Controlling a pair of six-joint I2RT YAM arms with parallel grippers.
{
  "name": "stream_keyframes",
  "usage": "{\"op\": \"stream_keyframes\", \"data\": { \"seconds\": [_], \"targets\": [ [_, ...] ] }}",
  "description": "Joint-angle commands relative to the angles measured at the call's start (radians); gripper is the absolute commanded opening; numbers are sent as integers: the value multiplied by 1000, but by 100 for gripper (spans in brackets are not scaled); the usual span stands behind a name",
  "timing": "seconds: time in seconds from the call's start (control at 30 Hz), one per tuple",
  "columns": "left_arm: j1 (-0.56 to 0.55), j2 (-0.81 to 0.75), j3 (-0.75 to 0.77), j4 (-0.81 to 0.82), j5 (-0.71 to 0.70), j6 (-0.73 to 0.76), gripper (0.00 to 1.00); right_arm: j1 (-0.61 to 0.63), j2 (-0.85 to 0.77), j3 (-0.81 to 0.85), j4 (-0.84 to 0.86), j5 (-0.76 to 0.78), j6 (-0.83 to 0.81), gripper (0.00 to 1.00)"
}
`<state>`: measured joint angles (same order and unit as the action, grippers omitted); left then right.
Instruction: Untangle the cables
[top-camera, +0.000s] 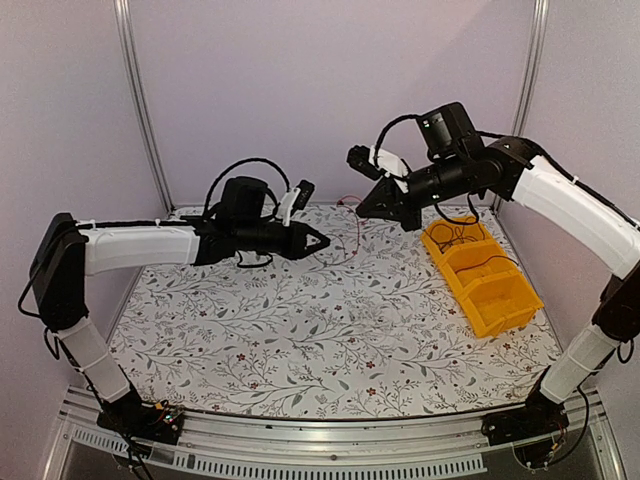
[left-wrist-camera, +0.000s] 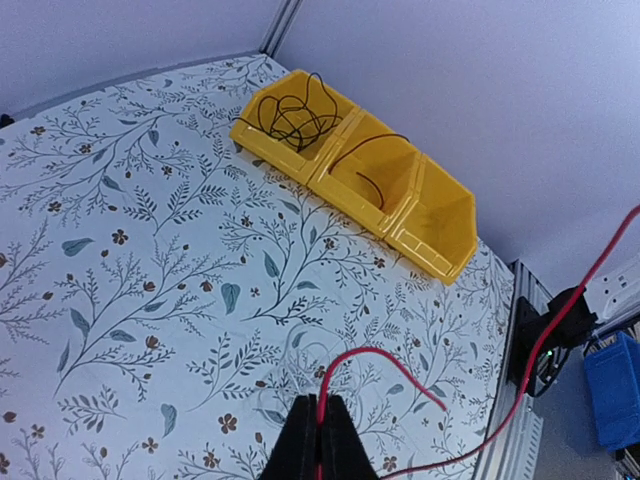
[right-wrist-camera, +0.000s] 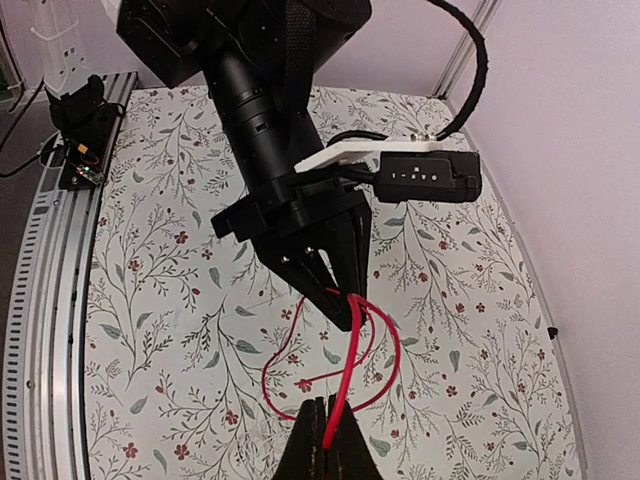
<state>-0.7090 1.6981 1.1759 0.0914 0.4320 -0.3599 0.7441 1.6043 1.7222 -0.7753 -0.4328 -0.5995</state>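
**A:** ok so where was the red cable (right-wrist-camera: 350, 375) when we checked?

**B:** We found it strung between the two grippers, up off the tabletop (top-camera: 300, 340), toward the back middle. The right gripper (right-wrist-camera: 325, 440) had its jaws pinched closed on one stretch of it. The left gripper (right-wrist-camera: 345, 310) was clamped on another stretch just beyond. Between the two grips the cable drooped in a couple of loose loops.

**A:** and from the left wrist?

**B:** There we saw the red strand coming up out of the closed jaws and curling over to the right. A second stretch ran off to the upper right edge of the frame.

**A:** were the grippers touching each other?

**B:** Nope. From the top view we had them near each other but apart, tips pointing roughly at one another, with the right one a bit further back.

**A:** what about the rest of the cables?

**B:** The black cables (left-wrist-camera: 295, 115) we spotted were in the yellow bin (top-camera: 500, 320), on the right side of the tabletop and well apart from the red one. A tangled bunch sat in the far end compartment. One dark strand arced across the middle compartment, and we honestly couldn't tell if that one was black or dark red.
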Motion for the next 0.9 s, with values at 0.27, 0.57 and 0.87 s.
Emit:
{"op": "stream_keyframes", "data": {
  "seconds": [0.27,0.57,0.87],
  "targets": [
    [60,45,0,-52,-117,-65,0,-105,-115,102,8,14,11,0],
    [60,17,13,-47,-107,-19,22,-225,-176,-114,89,10,20,0],
    [60,-50,-12,-25,-159,-8,44,-388,-232,-222,117,24,20,0]
  ]
}}
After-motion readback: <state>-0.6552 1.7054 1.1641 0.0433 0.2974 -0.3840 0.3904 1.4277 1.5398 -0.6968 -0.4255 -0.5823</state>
